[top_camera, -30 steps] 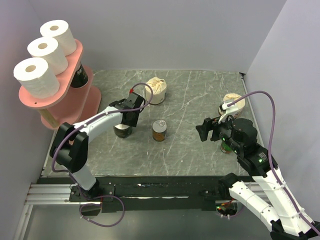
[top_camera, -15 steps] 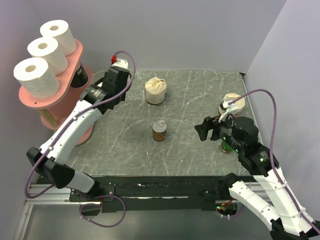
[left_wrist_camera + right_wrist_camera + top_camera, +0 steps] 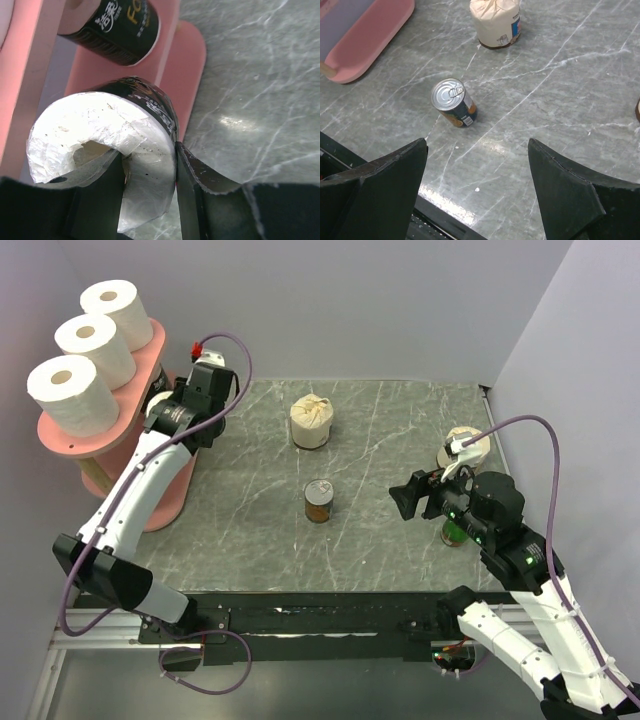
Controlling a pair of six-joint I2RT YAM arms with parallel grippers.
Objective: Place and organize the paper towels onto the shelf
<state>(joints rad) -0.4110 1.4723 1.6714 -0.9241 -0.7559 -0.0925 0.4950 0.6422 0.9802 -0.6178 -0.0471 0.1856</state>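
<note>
Reaching toward the shelf (image 3: 125, 430), left claw (image 3: 147, 155) pinches a black-wrapped roll (image 3: 100, 130); right claw (image 3: 477, 145) spread.

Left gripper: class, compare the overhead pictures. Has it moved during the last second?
Yes. The left gripper, shut on a black-wrapped roll, has swung away from the tin can, toward the pink shelf at the far left.

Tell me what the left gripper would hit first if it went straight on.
Likely the shelved black roll on the shelf; the left gripper, shut on the held black roll, points toward it, though depth is hard to judge.
</note>
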